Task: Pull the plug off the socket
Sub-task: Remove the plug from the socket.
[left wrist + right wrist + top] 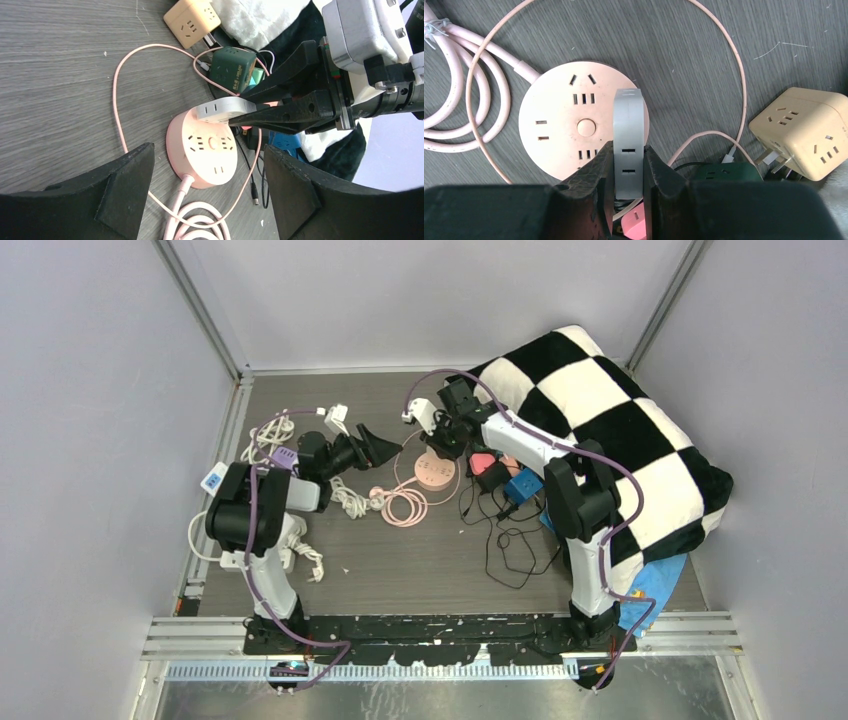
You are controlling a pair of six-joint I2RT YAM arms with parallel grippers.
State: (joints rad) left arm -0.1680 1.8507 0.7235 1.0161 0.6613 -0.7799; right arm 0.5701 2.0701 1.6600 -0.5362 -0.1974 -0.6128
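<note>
A round pink socket [434,472] [207,155] [559,125] lies flat on the table, and its thick pink cord coils toward the near left. My right gripper [628,165] [441,444] is shut on a flat grey plug [628,125] [220,107] over the socket's far edge. Whether the plug's pins still sit in the socket I cannot tell. My left gripper [207,190] [381,448] hangs open just left of the socket. Its two black fingers stand wide apart, both to the left of the socket, and touch nothing.
A yellow cube adapter [806,132] [191,21] and a dark green cube [233,70] sit just beyond the socket. A blue block [522,483], a loose black cable [505,550] and a checkered cushion [610,410] lie to the right. White cables [300,550] lie at the left.
</note>
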